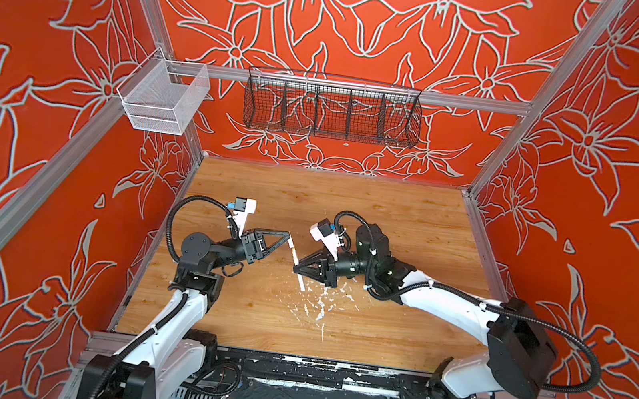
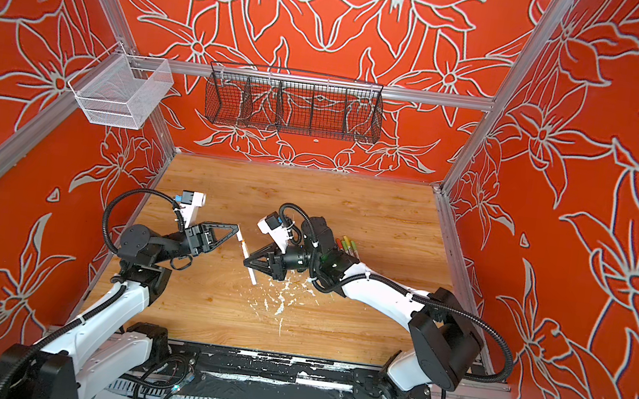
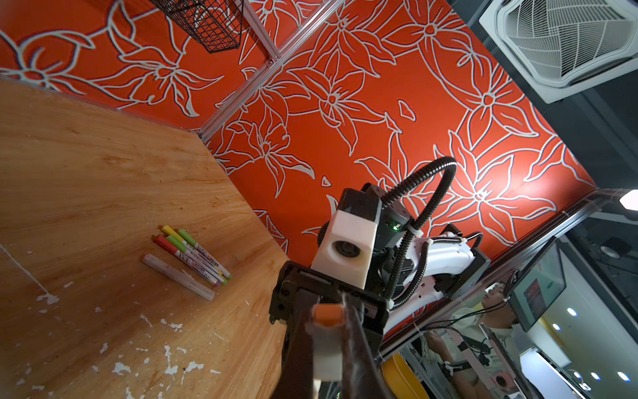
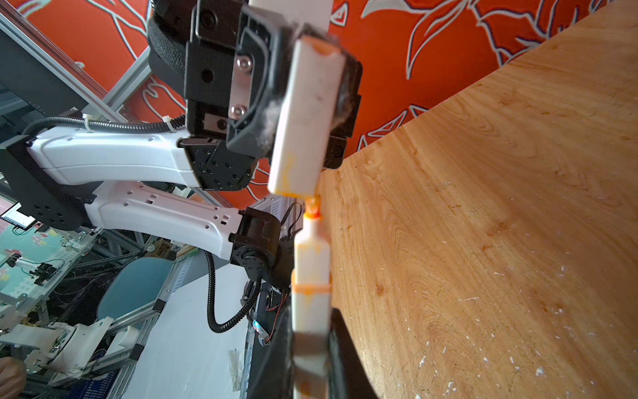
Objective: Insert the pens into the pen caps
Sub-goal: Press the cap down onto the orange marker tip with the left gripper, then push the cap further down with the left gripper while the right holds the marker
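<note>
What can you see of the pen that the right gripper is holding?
The pen is a slim white plastic barrel, smeared orange, with an orange ring and an orange tip. The right gripper is shut on its barrel, holding it slanted. Its tip sits at the open mouth of the cap held by the left gripper, not yet pushed in.

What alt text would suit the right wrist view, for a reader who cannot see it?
The right gripper, shut on a white pen, points its orange tip at the open mouth of a white cap held by the left gripper. A wooden table with white flecks lies beside them.
</note>
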{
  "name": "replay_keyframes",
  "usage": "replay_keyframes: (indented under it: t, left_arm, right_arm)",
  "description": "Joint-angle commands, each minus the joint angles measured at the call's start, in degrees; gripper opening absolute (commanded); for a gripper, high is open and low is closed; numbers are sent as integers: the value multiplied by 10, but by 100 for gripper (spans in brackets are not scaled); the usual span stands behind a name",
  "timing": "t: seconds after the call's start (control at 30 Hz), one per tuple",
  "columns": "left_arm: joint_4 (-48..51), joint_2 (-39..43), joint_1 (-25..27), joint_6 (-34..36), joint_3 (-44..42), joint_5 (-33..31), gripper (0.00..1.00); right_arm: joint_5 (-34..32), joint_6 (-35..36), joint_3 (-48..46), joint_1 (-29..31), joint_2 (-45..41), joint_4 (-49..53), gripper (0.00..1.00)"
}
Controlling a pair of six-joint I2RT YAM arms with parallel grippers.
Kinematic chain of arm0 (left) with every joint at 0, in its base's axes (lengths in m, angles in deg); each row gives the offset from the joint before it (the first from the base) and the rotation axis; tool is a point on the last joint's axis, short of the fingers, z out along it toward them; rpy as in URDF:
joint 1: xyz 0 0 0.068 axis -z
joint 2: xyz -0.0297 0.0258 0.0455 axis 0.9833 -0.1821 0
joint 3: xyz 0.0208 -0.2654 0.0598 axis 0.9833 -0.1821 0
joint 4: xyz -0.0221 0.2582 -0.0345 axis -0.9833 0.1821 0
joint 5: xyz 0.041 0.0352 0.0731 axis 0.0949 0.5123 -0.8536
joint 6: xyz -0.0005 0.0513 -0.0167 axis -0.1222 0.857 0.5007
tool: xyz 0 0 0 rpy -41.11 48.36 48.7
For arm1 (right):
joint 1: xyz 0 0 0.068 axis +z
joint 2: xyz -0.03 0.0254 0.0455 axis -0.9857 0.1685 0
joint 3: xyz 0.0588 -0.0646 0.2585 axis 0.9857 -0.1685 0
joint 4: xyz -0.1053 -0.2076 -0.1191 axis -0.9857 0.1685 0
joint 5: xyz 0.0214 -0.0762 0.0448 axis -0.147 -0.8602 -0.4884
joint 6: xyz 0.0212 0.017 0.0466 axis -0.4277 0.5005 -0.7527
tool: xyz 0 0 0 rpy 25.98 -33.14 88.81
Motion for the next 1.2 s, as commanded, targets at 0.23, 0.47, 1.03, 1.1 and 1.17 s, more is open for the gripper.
replay_keyframes:
  t: [0.23, 0.47, 1.03, 1.1, 1.17]
  left_arm:
    - [110, 25, 23, 88, 17, -4, 0]
    - [146, 31, 23, 114, 14, -22, 0]
    - [227, 58, 23, 165, 17, -69, 0]
    - [245, 64, 23, 176, 19, -76, 0]
    - [258, 71, 23, 184, 19, -84, 0]
  right_arm:
    - [10, 8, 27, 0, -8, -7, 0]
    - [6, 13, 23, 0, -18, 2, 0]
    - [24, 13, 26, -1, -23, 6, 0]
    - [25, 13, 26, -1, -22, 8, 0]
    - [27, 13, 26, -1, -21, 10, 0]
